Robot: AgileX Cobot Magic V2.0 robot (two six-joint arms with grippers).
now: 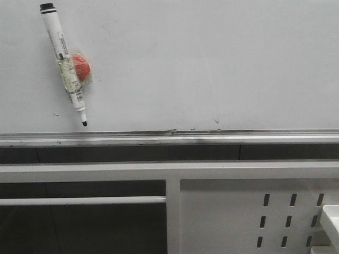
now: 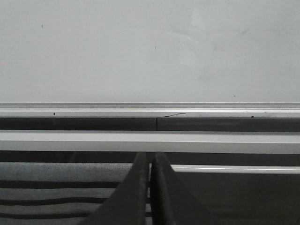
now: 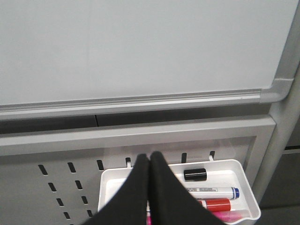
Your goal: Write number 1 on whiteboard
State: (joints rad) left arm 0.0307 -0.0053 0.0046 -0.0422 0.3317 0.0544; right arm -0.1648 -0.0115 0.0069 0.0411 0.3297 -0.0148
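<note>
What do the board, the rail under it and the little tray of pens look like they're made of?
The whiteboard looks like a smooth coated panel, faintly glossy, with soft sheen and small smudges. The rail looks like brushed silver metal, likely aluminium: it shows long bright streaks. The tray seems moulded white plastic, with rounded corners and a soft shine. It hangs on a perforated panel that looks like white painted sheet metal.

Looks like an office or lab meeting-room kind of setup: a big whiteboard [image 1: 212, 63] with a metal tray rail [image 1: 169, 137], a marker [image 1: 64, 63] stuck on it by a magnet, plus a perforated panel [image 3: 56, 183] holding a white bin [image 3: 234, 187] of markers.
</note>
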